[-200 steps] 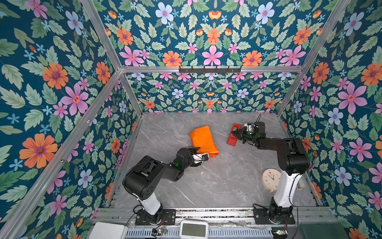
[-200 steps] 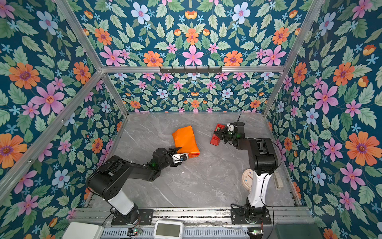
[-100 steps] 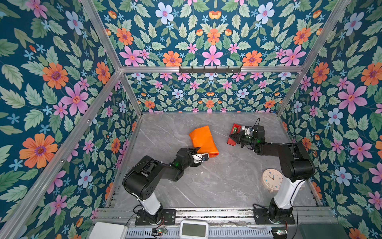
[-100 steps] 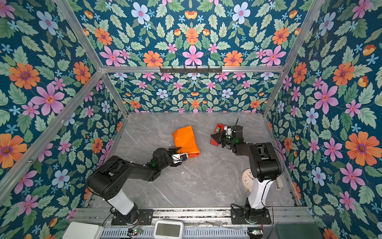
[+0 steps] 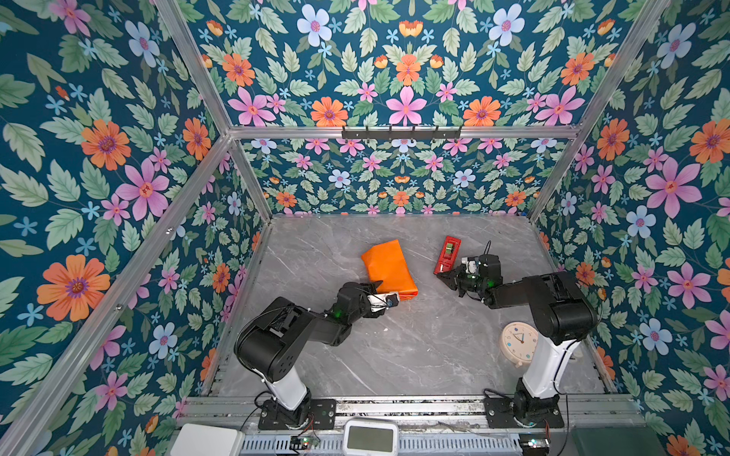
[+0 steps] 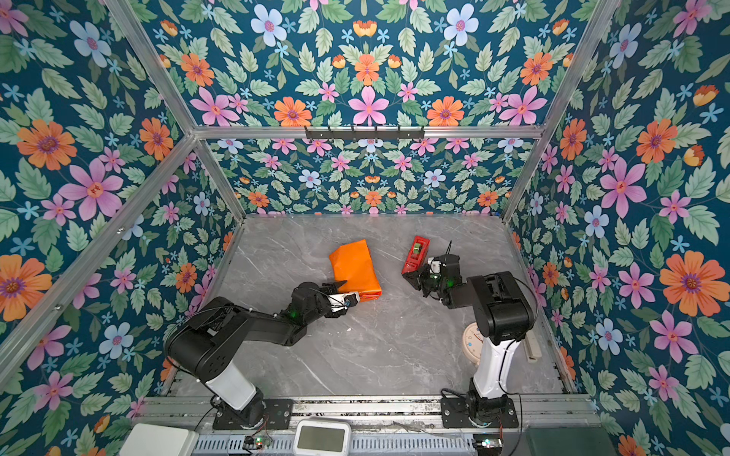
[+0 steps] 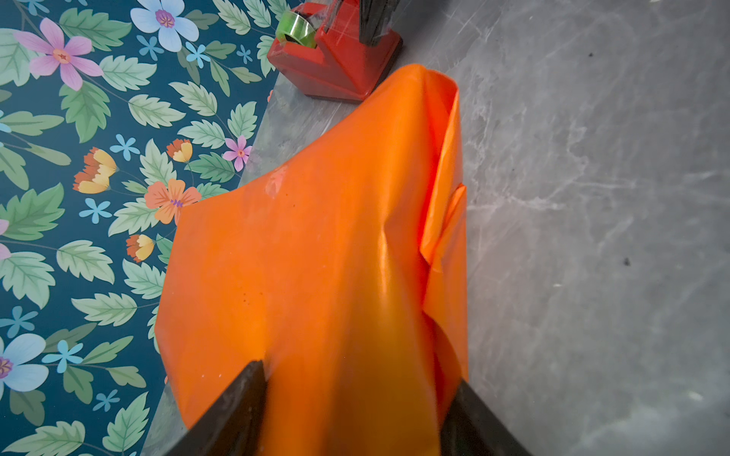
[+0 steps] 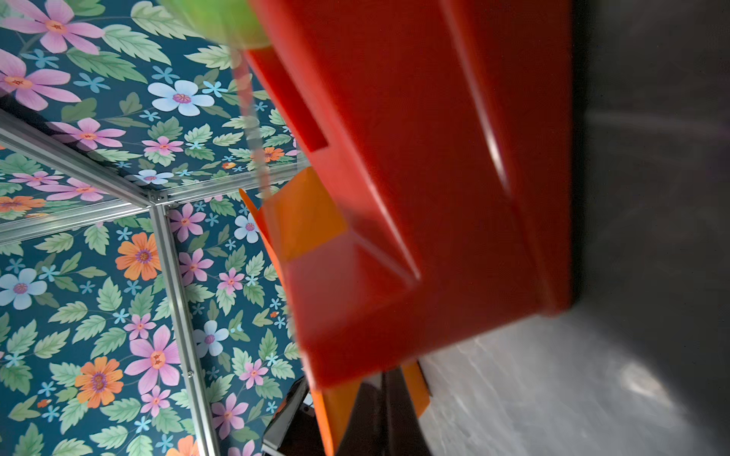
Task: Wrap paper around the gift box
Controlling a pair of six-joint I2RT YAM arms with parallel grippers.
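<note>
The paper (image 5: pixel 389 268) lies mid-table, folded into an orange bundle, glossy side out. The gift box is hidden inside it. My left gripper (image 5: pixel 389 292) grips the bundle's near end. In the left wrist view its jaws stand wide on either side of the paper (image 7: pixel 316 256), pressed against it. My right gripper (image 5: pixel 444 276) is shut, with its tip at the near end of the red tape dispenser (image 5: pixel 447 254). In the right wrist view its dark fingers (image 8: pixel 381 395) sit together just under the dispenser (image 8: pixel 414 177). Orange paper (image 8: pixel 304 221) shows beyond.
A round cream clock (image 5: pixel 519 341) lies by the right arm's base. The dispenser (image 7: pixel 339 67) carries a green tape roll (image 7: pixel 296 27). Flowered walls close the table on three sides.
The right gripper has drawn back from over the dispenser toward its near end and dropped lower. The left gripper and the bundle have not moved.
</note>
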